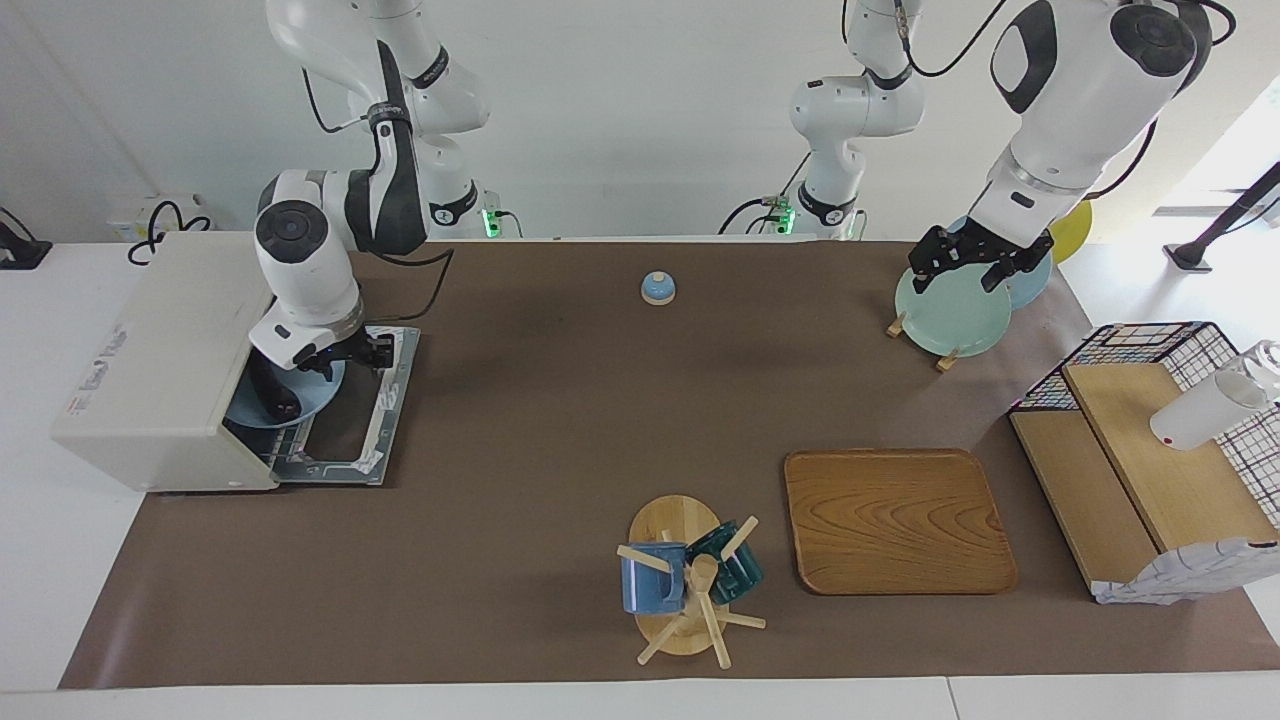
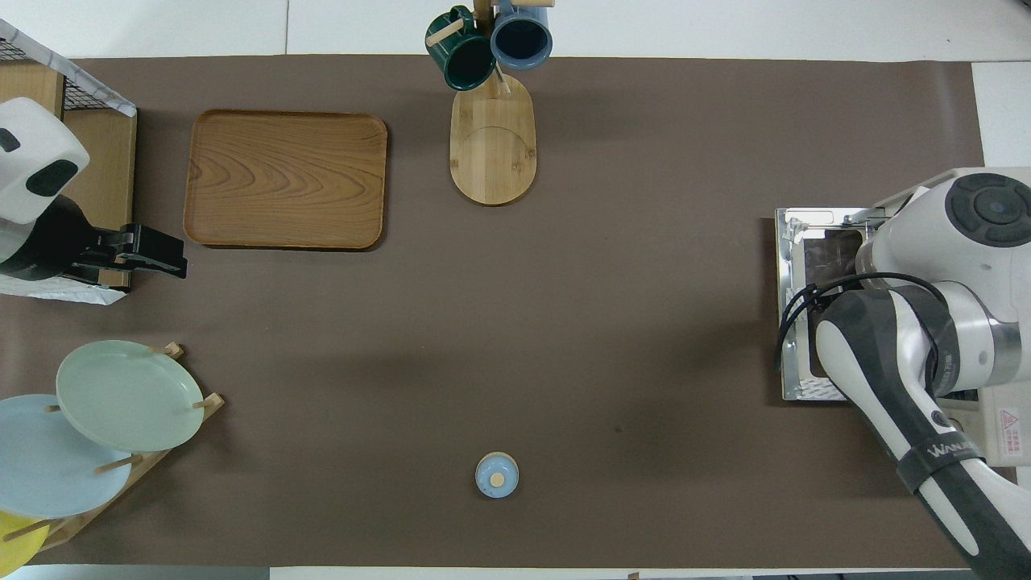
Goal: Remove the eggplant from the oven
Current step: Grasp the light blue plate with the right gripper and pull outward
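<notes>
A white counter (image 1: 40, 560) carries a brown mat (image 1: 540, 420) that covers most of its top, leaving white strips bare at both ends and along the edge farthest from the robots. A plain white wall (image 1: 620, 110) rises at the robots' end. Black cables (image 1: 160, 225) trail over the white surface near the wall. Bright daylight (image 1: 1240, 150) washes in at the left arm's end, beside a dark stand (image 1: 1225, 225).

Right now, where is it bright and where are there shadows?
Facing view: bright daylight washes out the corner beside the wire basket; a soft shadow lies beside the oven. Overhead view: faint arm shadows fall on the brown mat.
</notes>
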`<action>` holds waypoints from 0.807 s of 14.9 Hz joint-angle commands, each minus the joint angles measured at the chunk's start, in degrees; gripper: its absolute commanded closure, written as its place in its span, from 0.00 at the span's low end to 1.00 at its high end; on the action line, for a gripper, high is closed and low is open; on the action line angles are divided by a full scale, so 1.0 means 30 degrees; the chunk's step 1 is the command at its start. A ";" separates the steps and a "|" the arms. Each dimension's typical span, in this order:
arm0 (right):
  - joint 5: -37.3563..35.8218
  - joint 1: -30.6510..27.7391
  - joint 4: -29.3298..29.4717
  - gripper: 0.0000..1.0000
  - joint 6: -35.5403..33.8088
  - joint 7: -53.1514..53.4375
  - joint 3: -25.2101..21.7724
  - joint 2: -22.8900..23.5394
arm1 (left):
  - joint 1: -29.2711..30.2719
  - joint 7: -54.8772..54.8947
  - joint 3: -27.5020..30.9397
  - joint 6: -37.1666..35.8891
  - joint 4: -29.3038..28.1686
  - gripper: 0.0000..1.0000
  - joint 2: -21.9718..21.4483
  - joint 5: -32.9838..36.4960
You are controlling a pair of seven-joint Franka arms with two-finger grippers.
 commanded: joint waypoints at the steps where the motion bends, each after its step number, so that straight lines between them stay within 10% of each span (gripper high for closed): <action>1: -0.0226 -0.0225 -0.1140 0.77 0.0625 -0.0497 0.0100 -0.0862 | 0.0025 0.0126 0.0008 -0.0185 0.0245 0.00 -0.0012 0.0288; 3: -0.0982 -0.0167 -0.1140 1.00 0.0538 -0.0586 0.0100 -0.0891 | 0.0025 0.0126 0.0008 -0.0185 0.0245 0.00 -0.0012 0.0288; 12: -0.1016 0.4920 0.0880 1.00 -0.0372 0.2860 0.0276 -0.0218 | 0.0025 0.0126 0.0008 -0.0214 0.0245 0.00 -0.0012 0.0288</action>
